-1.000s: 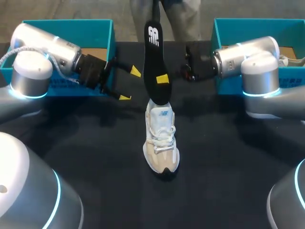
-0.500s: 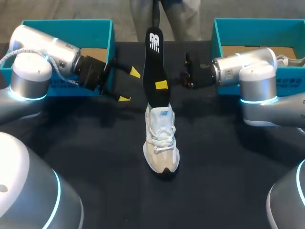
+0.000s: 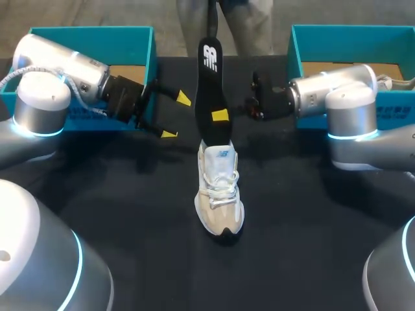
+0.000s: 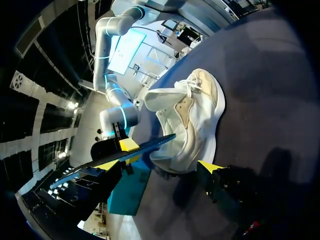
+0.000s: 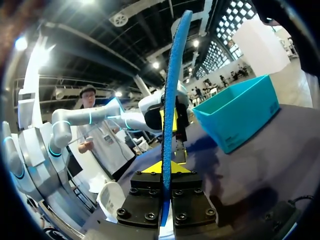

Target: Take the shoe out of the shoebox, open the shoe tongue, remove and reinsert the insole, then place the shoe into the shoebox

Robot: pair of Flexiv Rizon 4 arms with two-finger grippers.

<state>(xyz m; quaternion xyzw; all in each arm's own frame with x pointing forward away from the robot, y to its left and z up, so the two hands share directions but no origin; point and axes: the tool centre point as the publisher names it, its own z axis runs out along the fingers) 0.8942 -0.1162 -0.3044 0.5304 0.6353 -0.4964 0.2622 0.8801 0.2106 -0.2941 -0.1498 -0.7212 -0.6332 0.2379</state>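
Clamping the insole (image 5: 172, 85), blue-edged in wrist view only, is right end effector (image 5: 164, 171); left end effector (image 3: 177, 116) wide.

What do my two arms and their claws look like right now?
Both the left arm and right arm have rounded silver-grey links with glowing cyan rings at the joints and black wrist sections. The left claw and right claw have black fingers with bright yellow tips. A pale cable loops beside the left arm's joint.

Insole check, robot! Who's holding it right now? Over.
Right gripper shut on insole, held upright, lower end at the shoe heel. Left gripper open, empty, beside the insole. Shoe upright on the table. Nothing in the way.
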